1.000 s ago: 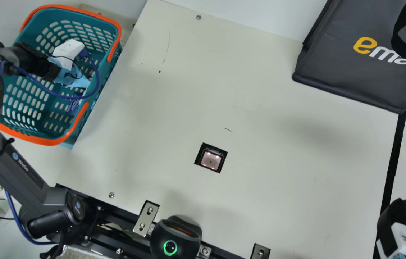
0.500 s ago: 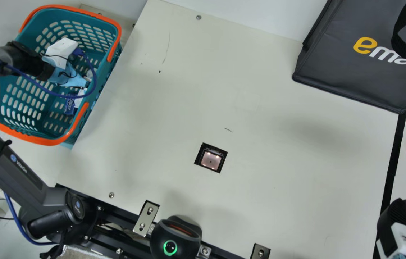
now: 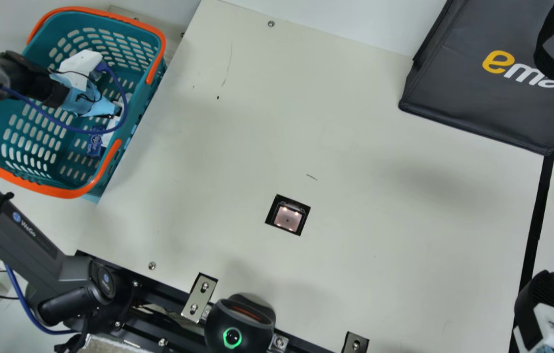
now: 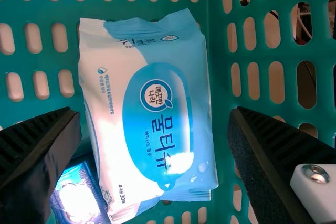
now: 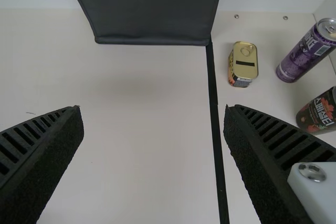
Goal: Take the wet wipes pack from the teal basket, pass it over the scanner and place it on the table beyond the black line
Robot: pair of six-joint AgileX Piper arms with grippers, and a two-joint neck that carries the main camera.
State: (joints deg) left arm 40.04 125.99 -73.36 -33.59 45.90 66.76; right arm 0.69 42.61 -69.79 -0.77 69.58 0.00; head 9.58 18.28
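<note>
Across most of the main view, cream table (image 3: 380, 206), cut off at the right. At that view's upper right, dark grey bag (image 3: 478, 103), cropped by the edges, strap included. At the left, left arm (image 3: 14, 211), running out of view at the elbow and covering one side of the teal basket (image 3: 80, 191).

Over the basket, left gripper (image 3: 83, 100), with tips hard to make out in the main view; spread wide in the left wrist view, with nothing between the fingers in hold. At the lower right, right gripper (image 3: 544, 299), mostly cut off; wide apart and holding nothing in the right wrist view. Partly behind it in the main view, black line (image 3: 537, 215), running from the bag's corner.

At the main view's bottom edge, cropped, black device with a green ring (image 3: 240, 318). Beyond the line in the right wrist view, purple can (image 5: 304, 53) and dark can (image 5: 317, 114), the latter cut off.

Inside the basket, wet wipes pack (image 4: 157, 98), whole face visible in the left wrist view, barely a pale patch in the main view. Beyond the line, gold-lidded can (image 5: 244, 61). Beside the pack, blue packet (image 4: 79, 198), partly hidden by a finger. Set in the table, scanner (image 3: 287, 215).
</note>
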